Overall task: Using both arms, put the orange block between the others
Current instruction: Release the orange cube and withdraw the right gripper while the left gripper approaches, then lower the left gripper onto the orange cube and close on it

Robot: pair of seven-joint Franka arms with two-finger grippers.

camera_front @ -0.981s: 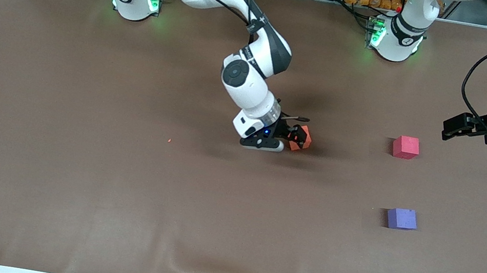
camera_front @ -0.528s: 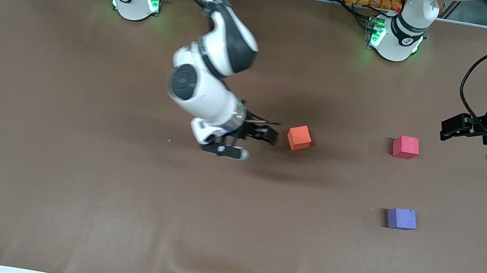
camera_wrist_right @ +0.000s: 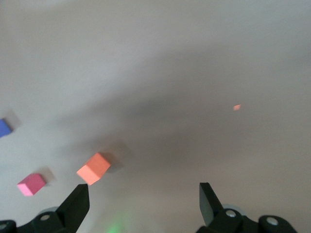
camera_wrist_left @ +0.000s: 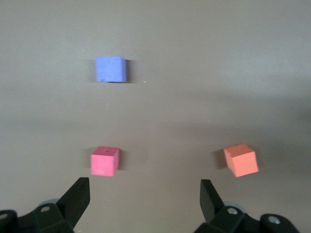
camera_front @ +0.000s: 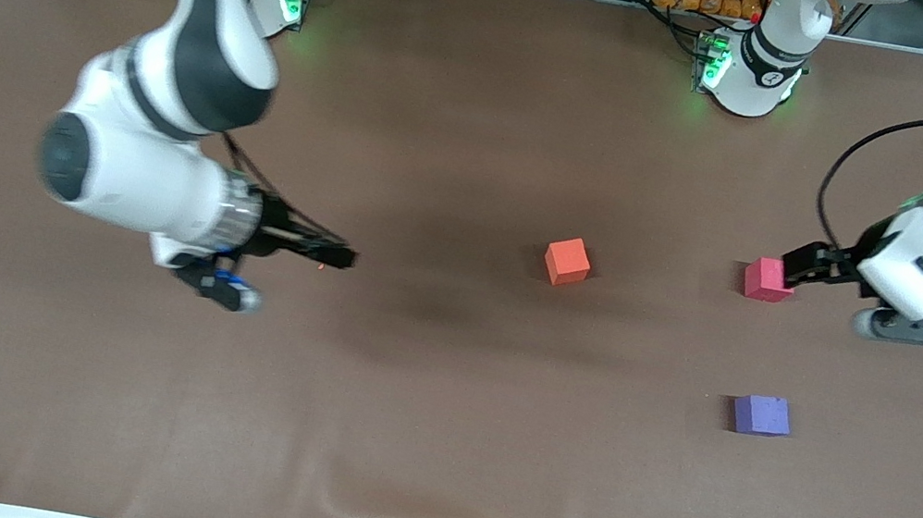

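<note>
My right gripper [camera_front: 335, 257] and left gripper [camera_front: 798, 262] both wide, empty; matte orange block [camera_front: 567, 261] sits alone on brown table [camera_front: 396, 426].

Light: even and fairly bright from overhead across my tabletop [camera_front: 431, 441].
Shadows: a soft dark smear beside the orange block [camera_front: 567, 261]; short shadows hug the cubes.
Blur: my right arm [camera_front: 151, 151] is motion-smeared; my right wrist view is hazy.
Glow: green lamps at my bases.
</note>
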